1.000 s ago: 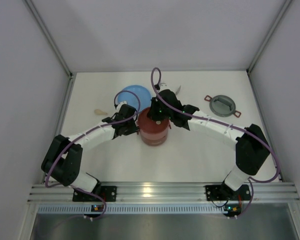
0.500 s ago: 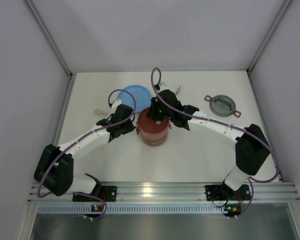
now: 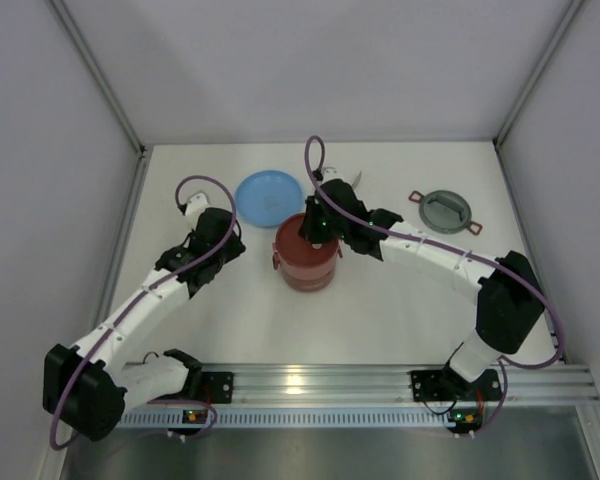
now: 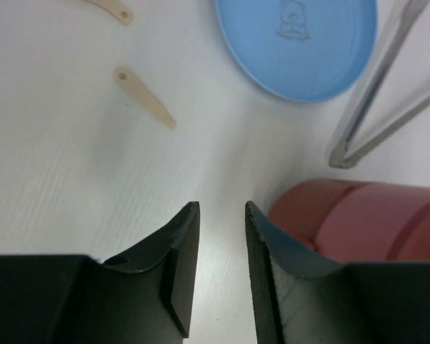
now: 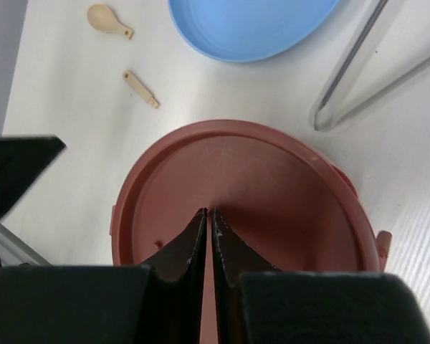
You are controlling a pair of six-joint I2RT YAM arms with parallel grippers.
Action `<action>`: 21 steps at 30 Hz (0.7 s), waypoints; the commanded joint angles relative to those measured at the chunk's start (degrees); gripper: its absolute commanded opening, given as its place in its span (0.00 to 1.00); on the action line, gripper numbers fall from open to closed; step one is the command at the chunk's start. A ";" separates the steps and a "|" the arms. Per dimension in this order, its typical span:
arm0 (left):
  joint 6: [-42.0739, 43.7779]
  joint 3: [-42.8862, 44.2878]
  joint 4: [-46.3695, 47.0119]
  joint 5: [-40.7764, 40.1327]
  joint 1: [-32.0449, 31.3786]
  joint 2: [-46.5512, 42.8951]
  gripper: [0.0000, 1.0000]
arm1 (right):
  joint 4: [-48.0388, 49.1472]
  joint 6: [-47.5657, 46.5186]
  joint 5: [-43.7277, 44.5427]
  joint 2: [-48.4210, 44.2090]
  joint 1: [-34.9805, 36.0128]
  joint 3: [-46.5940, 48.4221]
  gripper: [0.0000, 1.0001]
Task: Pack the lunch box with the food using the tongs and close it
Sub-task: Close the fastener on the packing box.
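The lunch box (image 3: 305, 263) stands as a dusty-red stack in mid-table, topped by a flat maroon lid (image 5: 272, 179). My right gripper (image 5: 209, 212) hovers over that lid's middle, its fingers nearly touching with only a hairline slit and nothing between them. My left gripper (image 4: 222, 208) is open and empty over bare table, to the left of the lunch box (image 4: 365, 215) and apart from it. The silver tongs (image 5: 358, 72) lie on the table beyond the box, next to the plate. No food shows in any view.
A light-blue plate (image 3: 270, 195) lies behind the box. A grey red-handled lid (image 3: 446, 212) rests at the right. A small beige spoon (image 5: 107, 19) and a beige stick (image 4: 143, 97) lie at the left. White walls enclose the table.
My left arm has drawn back leftward from the lunch box and its jaws have opened. The right gripper has stayed over the lid.
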 commanded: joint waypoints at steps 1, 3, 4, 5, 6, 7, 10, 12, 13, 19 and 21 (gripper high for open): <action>0.86 -0.98 -1.61 -0.20 5.59 1.20 0.38 | -14.05 -2.29 3.07 -1.62 -0.42 0.16 0.06; 1.04 -1.25 -0.29 1.20 7.70 3.74 0.42 | -14.75 -2.46 3.07 -3.91 -0.42 1.04 0.14; 1.04 -1.16 0.85 1.82 9.62 4.62 0.43 | -15.10 -2.55 3.07 -5.48 -0.33 1.73 0.17; 1.04 -0.99 1.73 2.43 10.51 6.46 0.45 | -15.45 -2.73 2.98 -6.28 -0.33 2.09 0.22; 1.04 -0.72 2.52 2.61 11.13 7.43 0.47 | -16.41 -2.99 3.07 -7.16 -0.25 2.53 0.25; 1.04 0.32 3.57 2.35 12.09 8.57 0.48 | -16.95 -3.17 2.98 -8.04 -0.25 3.14 0.27; 0.95 4.18 3.85 -0.88 13.77 13.76 0.49 | -19.05 -3.87 3.51 -11.90 -0.16 3.76 0.32; 0.43 5.95 4.46 -2.04 15.00 17.63 0.52 | -19.50 -4.31 3.60 -16.03 -0.25 2.98 0.34; 0.07 7.61 4.72 -2.65 16.31 18.94 0.51 | -19.59 -4.31 3.60 -17.43 -0.25 1.67 0.34; -2.30 14.21 5.43 -4.33 19.40 30.63 0.51 | -21.52 -5.54 5.09 -29.38 -0.16 -2.38 0.38; -3.18 16.32 6.04 -4.42 20.10 34.41 0.51 | -22.92 -6.15 5.53 -31.33 -0.25 -3.00 0.39</action>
